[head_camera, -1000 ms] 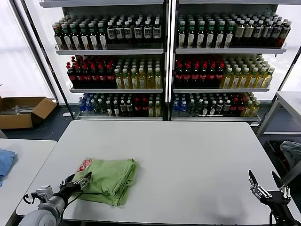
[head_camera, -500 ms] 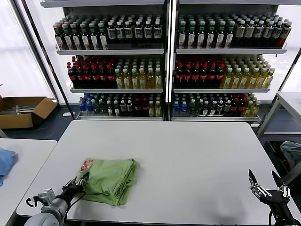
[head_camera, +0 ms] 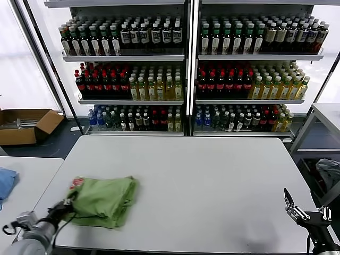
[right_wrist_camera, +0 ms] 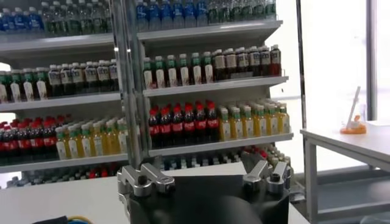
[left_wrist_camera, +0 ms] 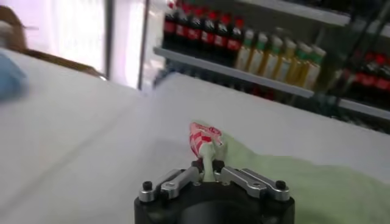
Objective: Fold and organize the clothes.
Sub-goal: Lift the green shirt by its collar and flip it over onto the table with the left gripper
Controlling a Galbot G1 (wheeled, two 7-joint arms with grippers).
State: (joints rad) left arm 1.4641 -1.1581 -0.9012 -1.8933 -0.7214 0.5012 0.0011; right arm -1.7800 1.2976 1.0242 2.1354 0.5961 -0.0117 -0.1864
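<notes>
Green thin polo shirt [head_camera: 101, 199], folded, lies near the white table's [head_camera: 212, 180] front-left corner; the left gripper [head_camera: 68, 204] pinches its edge, risking unfolding if dragged. Right gripper [head_camera: 307, 210] waits apart, front-right.

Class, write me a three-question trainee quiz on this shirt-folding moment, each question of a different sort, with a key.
1. True or false: the left hand is shut on the edge of the green shirt.
2. Multiple choice: where is the right hand? A) on the shirt B) open at the table's near right corner, holding nothing C) on the shelves
3. Fill in: the shirt lies folded on the white ____, toward the robot's left.

Key: 1 true; 2 B; 3 table
</notes>
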